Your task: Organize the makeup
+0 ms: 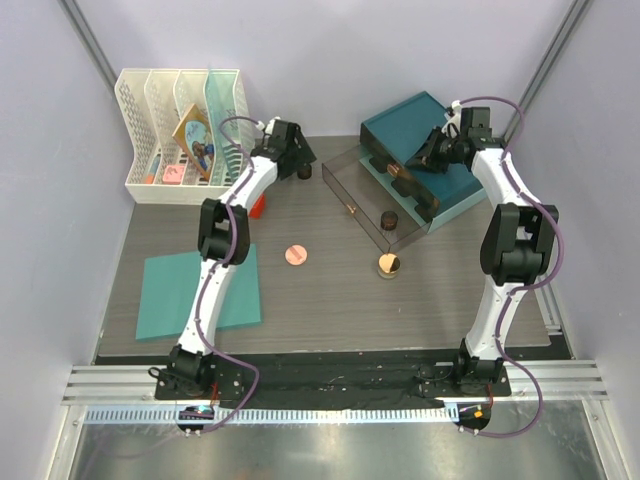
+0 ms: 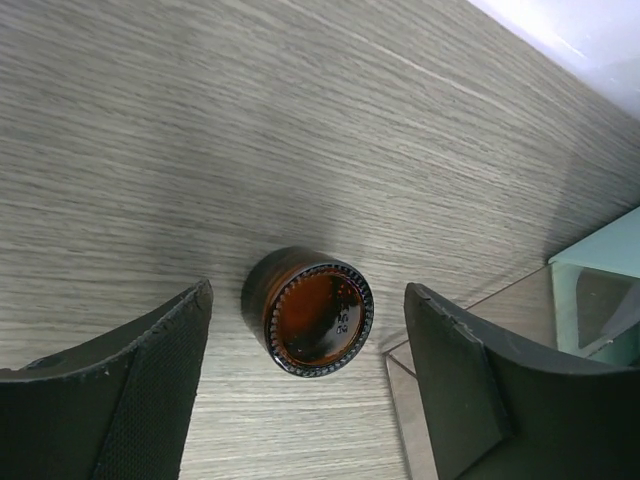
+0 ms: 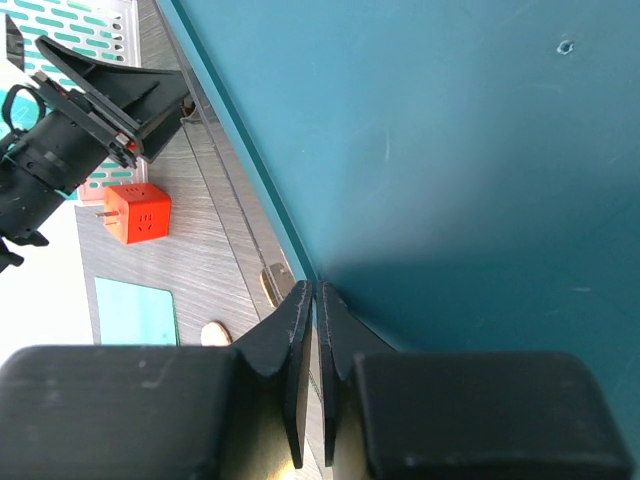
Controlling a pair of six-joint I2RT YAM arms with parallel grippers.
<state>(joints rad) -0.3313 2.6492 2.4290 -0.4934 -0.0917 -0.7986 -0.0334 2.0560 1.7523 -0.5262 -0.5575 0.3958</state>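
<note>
**Left hand open around jar, right clenched at box edge**

Your left hand (image 2: 310, 295) is released. Its fingers (image 2: 140, 390) flank a dark brown jar (image 2: 315, 315) on the table (image 2: 150, 150), touching neither side. The clear organiser (image 1: 340, 180) edge crowds the lower right. Your right hand (image 3: 312, 300) is clenched flat at the teal box (image 3: 450, 150) edge.

Top view count:
- Two dark jars, with the second jar (image 1: 389, 219) inside the organiser.
- One pink compact (image 1: 294, 254), mid-frame on open table.
- One gold-lidded jar (image 1: 388, 265), also mid-frame on open table.

Left arm (image 1: 225, 250), right arm (image 1: 510, 250): white link shells, black joint housings, black bases. Purple cables (image 1: 492, 98) loop alongside each. Left end effector (image 2: 308, 300): black fingers (image 2: 140, 380), woven-texture inner face, nicked edges. Right end effector (image 3: 315, 300): matte black, tapered tips.
</note>
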